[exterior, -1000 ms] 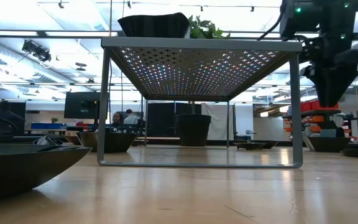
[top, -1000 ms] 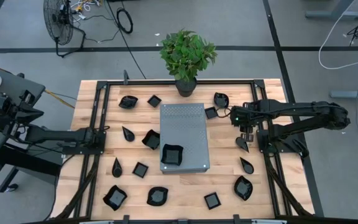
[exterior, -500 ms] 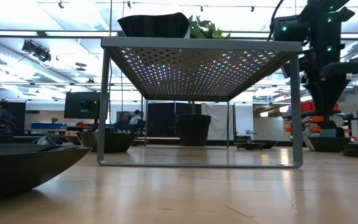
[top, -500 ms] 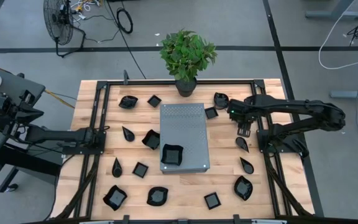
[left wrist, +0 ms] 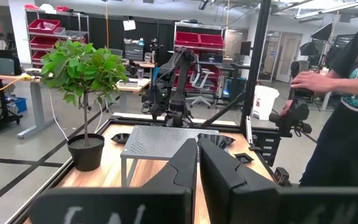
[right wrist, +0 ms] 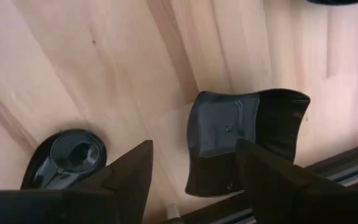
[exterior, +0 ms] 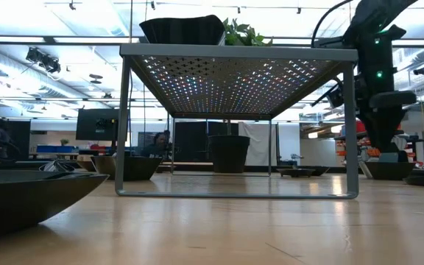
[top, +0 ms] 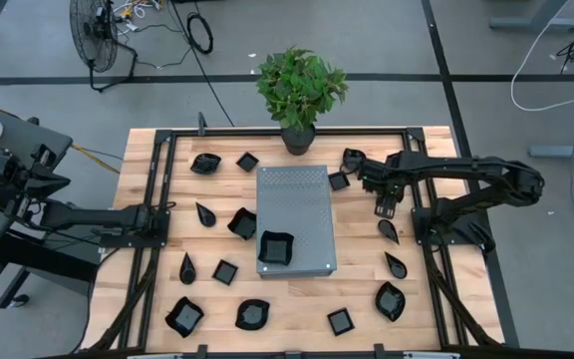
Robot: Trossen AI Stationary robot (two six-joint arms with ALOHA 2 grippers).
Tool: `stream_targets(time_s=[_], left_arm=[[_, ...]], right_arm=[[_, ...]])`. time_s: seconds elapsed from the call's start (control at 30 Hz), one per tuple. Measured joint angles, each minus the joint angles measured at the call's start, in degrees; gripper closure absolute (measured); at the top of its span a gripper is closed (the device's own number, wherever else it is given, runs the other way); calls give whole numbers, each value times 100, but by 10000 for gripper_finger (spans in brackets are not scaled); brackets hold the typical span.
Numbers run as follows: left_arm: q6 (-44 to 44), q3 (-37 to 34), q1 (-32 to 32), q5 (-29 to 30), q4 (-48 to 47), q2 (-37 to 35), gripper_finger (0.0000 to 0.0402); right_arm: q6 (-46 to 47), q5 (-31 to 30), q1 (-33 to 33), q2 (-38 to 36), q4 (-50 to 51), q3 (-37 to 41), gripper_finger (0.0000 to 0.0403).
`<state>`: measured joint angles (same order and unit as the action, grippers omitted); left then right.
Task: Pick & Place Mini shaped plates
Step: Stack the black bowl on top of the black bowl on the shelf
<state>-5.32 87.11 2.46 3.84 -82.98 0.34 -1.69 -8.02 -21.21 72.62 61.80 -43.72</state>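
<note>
Several small black mini shaped plates lie scattered on the wooden table. One wavy-edged plate (top: 275, 249) sits on the grey perforated slab (top: 295, 194). My right gripper (top: 365, 179) points down, open, a little above a wavy-edged plate (right wrist: 241, 137) that lies flat on the table near the right frame rail. An oval plate (right wrist: 67, 158) lies just beyond it. The fingers (right wrist: 126, 180) touch nothing. My left gripper (left wrist: 197, 168) waits shut and level out beyond the table's left edge (top: 157, 219).
A potted plant (top: 300, 95) stands at the table's far edge. Black frame rails (top: 436, 289) run along the table's sides. More plates lie to the right of the slab (top: 395, 264) and along the near edge (top: 252, 314). A person (left wrist: 347, 93) stands beyond the table.
My right gripper has gone down and a little sideways, above the wavy-edged plate near the right frame rail. The plates have not moved.
</note>
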Motion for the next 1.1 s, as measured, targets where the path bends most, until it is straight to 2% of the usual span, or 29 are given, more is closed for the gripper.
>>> stream_targets(time_s=[0.2, 0.77, 1.1], left_arm=[[3, 0, 1, 0, 0, 1, 378], [4, 0, 1, 0, 0, 0, 378], [0, 0, 0, 0, -2, 0, 378]], right_arm=[[588, 165, -258, 112, -5, 0, 172], [977, 403, -344, 171, -562, -2, 172], [3229, 400, -347, 168, -526, -2, 172]])
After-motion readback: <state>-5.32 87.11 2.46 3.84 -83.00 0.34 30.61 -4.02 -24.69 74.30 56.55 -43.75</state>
